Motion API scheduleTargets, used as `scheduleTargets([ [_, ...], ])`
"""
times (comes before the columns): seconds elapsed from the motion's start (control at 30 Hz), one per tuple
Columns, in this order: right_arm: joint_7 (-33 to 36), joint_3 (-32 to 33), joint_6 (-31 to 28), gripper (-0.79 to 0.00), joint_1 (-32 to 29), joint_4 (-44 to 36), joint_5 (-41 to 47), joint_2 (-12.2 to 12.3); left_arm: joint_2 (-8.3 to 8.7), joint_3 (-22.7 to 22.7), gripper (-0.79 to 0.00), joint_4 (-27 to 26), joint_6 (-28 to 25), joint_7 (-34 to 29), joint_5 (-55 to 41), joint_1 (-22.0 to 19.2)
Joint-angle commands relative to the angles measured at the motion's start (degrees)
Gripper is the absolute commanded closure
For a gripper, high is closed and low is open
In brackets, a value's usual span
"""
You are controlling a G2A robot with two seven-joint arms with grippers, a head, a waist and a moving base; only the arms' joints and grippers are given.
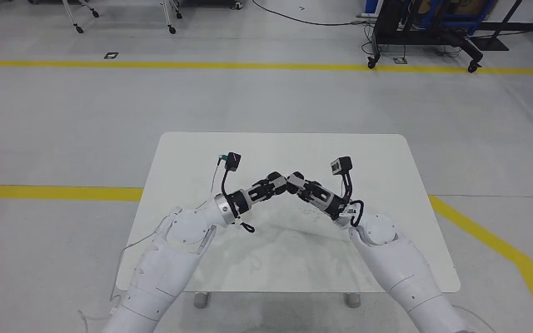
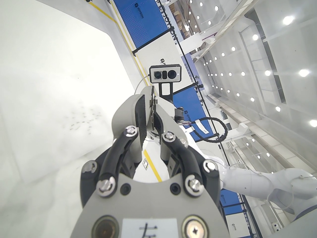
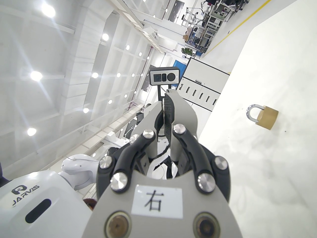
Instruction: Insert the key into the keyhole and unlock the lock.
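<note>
A brass padlock (image 3: 266, 117) with a silver shackle lies flat on the white table (image 3: 272, 169), off to one side of my right gripper (image 3: 165, 99). Both grippers meet tip to tip above the table's middle, the left gripper (image 1: 281, 184) against the right gripper (image 1: 292, 180). In the left wrist view, a small metal key (image 2: 153, 103) sits between the tips of my left gripper (image 2: 150, 104), which is closing on it. The right gripper's fingers (image 3: 171, 110) are pressed together. Whether they also pinch the key is hidden.
The white table (image 1: 375, 158) has faint scuff marks (image 2: 84, 121) near its middle. Beyond its rounded edges there is grey floor with yellow lines (image 1: 250, 64), and black equipment frames (image 1: 433, 33) stand farther back.
</note>
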Motion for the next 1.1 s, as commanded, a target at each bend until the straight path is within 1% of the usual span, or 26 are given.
scheduleTargets([
  [0.0,0.19,0.03,0.04,0.0,-0.16,-0.17,-0.11,0.02,0.03,-0.09,-0.043,-0.07,-0.15,0.11,-0.05,0.06],
  [0.1,0.39,0.1,0.25,0.0,-0.45,-0.58,-0.07,0.04,0.08,-0.09,-0.04,-0.16,-0.24,0.2,0.14,0.11],
  [0.2,0.47,0.3,0.31,0.0,-0.59,-0.77,-0.26,0.08,0.11,-0.05,0.0,-0.21,-0.25,0.25,0.13,0.14],
  [0.43,0.42,0.57,0.49,0.0,-1.13,-1.25,-0.56,0.13,0.32,0.02,0.0,-0.77,-0.68,1.25,3.45,0.13],
  [0.53,0.29,0.62,0.66,0.0,-1.29,-1.48,-0.83,0.14,0.55,0.08,0.0,-1.43,-0.14,2.62,8.66,0.19],
  [0.63,0.31,0.58,0.91,0.0,-1.47,-1.62,-0.86,0.13,0.57,0.2,0.0,-2.12,-0.25,3.57,9.12,0.72],
  [0.8,-0.27,0.91,0.79,0.0,-1.61,-1.53,-0.8,0.12,0.59,-0.34,0.0,-2.44,-0.27,3.98,6.37,1.28],
  [0.97,-0.59,1.32,0.64,0.0,-1.8,-1.56,-0.62,0.14,0.65,-0.85,0.0,-2.32,-0.87,3.03,3.48,1.43],
  [1.0,-0.63,1.39,0.56,0.0,-1.83,-1.59,-0.64,0.15,0.67,-0.88,-0.012,-2.29,-0.91,2.92,3.41,1.41],
  [1.07,-0.78,1.5,0.45,0.0,-1.91,-1.68,-0.51,0.14,0.69,-0.74,-0.108,-2.36,-0.96,2.53,3.28,1.43],
])
